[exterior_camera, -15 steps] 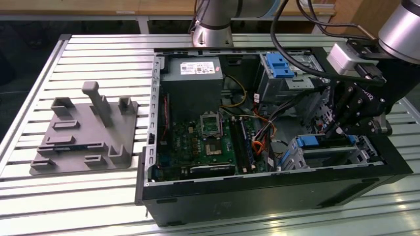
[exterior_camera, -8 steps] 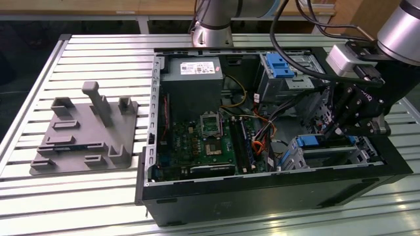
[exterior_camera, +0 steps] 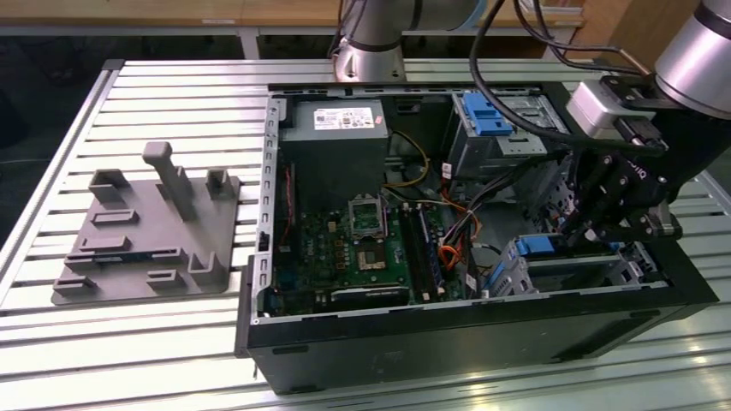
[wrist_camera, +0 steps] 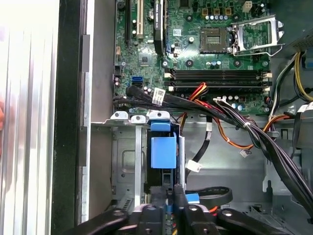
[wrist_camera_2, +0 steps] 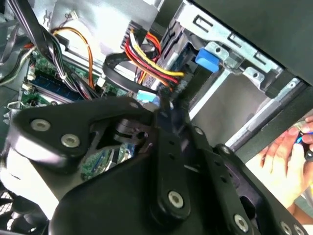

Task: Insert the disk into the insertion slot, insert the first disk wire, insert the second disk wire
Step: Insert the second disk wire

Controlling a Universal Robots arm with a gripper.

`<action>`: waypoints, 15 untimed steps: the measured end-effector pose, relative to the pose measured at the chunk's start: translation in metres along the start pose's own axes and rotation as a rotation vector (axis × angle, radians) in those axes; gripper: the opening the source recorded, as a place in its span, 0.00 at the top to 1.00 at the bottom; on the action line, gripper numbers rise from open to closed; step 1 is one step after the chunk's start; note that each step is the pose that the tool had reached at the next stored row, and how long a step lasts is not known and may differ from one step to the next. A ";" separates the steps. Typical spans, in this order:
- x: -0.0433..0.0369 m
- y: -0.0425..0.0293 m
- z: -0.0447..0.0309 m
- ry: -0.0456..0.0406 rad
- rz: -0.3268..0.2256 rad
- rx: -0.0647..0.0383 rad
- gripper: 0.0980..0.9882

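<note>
The hand hung at the slot, at the case's five o'clock; the disk sat mostly hidden inside. The grip perhaps pinched a connector; I could not tell.

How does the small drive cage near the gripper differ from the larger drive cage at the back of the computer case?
The small drive cage sits at the case's front corner, right under the gripper; the larger drive cage stands against the far wall beside the power supply. The small cage lies low in the case; the larger cage rises taller. Both are grey metal holding blue plastic parts.
</note>
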State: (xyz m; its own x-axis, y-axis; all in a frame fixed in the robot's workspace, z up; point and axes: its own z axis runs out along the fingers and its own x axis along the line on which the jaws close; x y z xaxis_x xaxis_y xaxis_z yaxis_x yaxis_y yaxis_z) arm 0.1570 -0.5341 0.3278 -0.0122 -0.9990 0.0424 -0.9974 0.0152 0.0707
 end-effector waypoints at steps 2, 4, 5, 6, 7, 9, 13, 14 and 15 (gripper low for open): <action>0.0000 0.0002 -0.0025 0.0004 0.000 0.000 0.88; 0.0002 0.0005 -0.0070 0.0004 0.000 0.000 0.80; 0.0003 0.0011 -0.0146 0.0006 0.000 0.001 0.80; 0.0003 0.0013 -0.0186 0.0005 0.000 0.001 0.80; 0.0002 0.0017 -0.0228 0.0004 0.000 0.001 0.80; 0.0002 0.0023 -0.0318 0.0006 0.001 0.002 0.80; 0.0005 0.0036 -0.0500 0.0004 0.004 0.001 0.81; 0.0006 0.0040 -0.0544 0.0002 0.004 0.001 0.89; 0.0007 0.0043 -0.0589 0.0001 0.004 0.001 0.89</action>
State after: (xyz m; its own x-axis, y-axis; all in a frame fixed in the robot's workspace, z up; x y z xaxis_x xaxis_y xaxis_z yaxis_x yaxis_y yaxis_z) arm 0.1570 -0.5323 0.3869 -0.0166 -0.9989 0.0428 -0.9974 0.0195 0.0691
